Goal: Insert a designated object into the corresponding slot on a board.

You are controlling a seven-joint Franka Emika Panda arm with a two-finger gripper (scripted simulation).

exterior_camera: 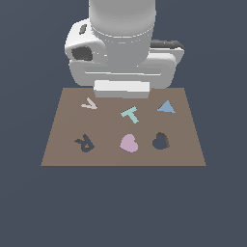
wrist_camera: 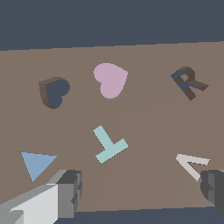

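The small flat pale-pink heart-shaped piece (exterior_camera: 129,143) (wrist_camera: 110,80) lies flat on the large brown square board (exterior_camera: 58,144) (wrist_camera: 148,127), between the dark navy heart-shaped cutout (exterior_camera: 160,141) (wrist_camera: 55,92) and the dark R-shaped cutout (exterior_camera: 85,143) (wrist_camera: 188,82), touching neither. A teal T piece (exterior_camera: 130,115) (wrist_camera: 109,145) lies just beside the pink heart, with a blue triangle (exterior_camera: 166,107) (wrist_camera: 36,163) and a pale V-shaped piece (exterior_camera: 89,103) (wrist_camera: 191,164) further off. The gripper (wrist_camera: 142,188) hangs above the board, jaws spread wide and empty.

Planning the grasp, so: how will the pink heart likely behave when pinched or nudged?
The pink heart lies flat on the board, so it will probably slide, not roll or tip. It looks thin and rigid, likely light. Its low edge gives the fingers little to grip, so it may slip.
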